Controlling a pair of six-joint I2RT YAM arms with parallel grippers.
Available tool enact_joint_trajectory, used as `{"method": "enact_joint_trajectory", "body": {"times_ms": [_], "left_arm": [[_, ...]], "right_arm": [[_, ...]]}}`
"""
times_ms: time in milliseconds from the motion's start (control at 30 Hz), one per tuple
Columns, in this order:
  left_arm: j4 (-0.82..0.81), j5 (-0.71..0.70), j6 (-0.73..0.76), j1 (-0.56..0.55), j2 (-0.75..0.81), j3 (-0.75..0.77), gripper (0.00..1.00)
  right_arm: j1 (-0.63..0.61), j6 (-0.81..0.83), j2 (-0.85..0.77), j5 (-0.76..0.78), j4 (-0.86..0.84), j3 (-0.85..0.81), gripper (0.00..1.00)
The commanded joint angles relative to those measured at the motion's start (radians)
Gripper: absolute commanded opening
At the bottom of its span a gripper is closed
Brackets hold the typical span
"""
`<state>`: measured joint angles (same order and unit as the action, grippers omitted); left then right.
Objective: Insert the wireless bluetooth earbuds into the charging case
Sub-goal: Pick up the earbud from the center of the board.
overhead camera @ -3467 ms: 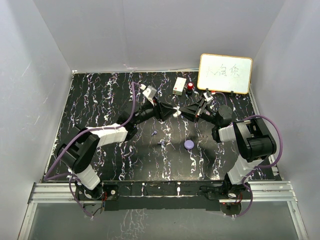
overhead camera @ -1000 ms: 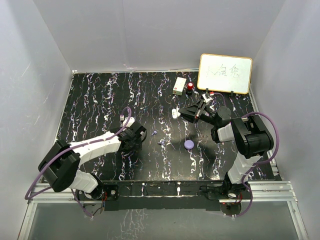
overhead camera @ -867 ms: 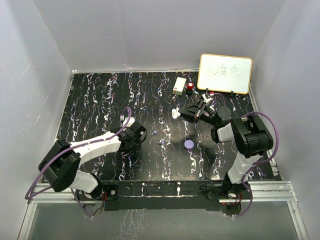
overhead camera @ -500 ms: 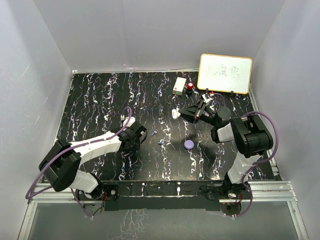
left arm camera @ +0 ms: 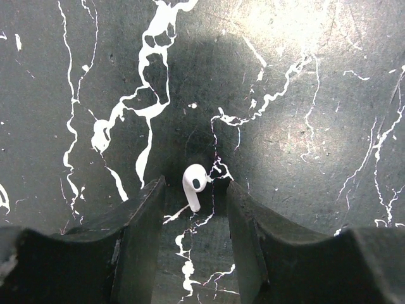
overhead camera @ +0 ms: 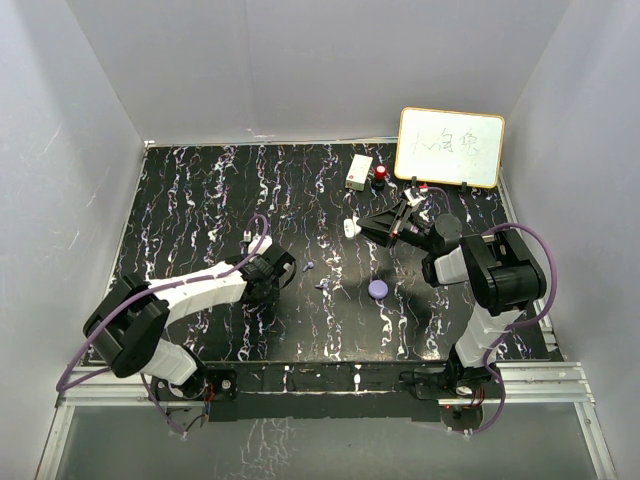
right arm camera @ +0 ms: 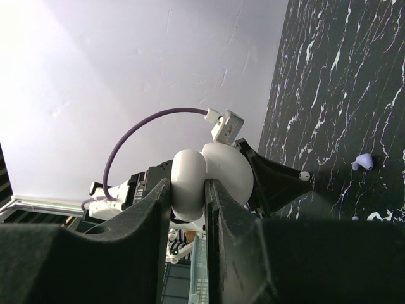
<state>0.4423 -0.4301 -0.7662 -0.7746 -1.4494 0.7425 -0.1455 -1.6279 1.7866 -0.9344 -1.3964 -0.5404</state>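
Observation:
A white earbud lies on the black marbled table, left of centre. My left gripper is low over it with a finger on each side. A gap shows on both sides, so it is open and not touching. The same earbud shows at that gripper's tip in the right wrist view. My right gripper is shut on the white charging case, held above the table with its lid open. Two tiny lilac pieces lie between the arms.
A round lilac puck sits right of centre. A whiteboard leans at the back right, with a small white box and a red object beside it. White walls enclose the table.
Earlier my left gripper was up by the case; it has since dropped to the table left of centre. Over the last second its jaws have narrowed around the white earbud. The right arm is still.

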Motion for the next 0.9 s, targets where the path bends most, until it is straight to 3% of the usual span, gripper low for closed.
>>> {"method": "enact_joint_trajectory", "body": {"times_ms": [0,867], "left_arm": [[0.001,-0.006,0.005,-0.006,-0.006,0.01,0.41],[-0.022,0.002,0.023,-0.005,-0.017,-0.007,0.25]], "right_arm": [[0.002,-0.004,-0.002,-0.001,-0.085,0.005,0.0],[0.004,-0.012,0.0,-0.005,-0.094,0.006,0.0]]}}
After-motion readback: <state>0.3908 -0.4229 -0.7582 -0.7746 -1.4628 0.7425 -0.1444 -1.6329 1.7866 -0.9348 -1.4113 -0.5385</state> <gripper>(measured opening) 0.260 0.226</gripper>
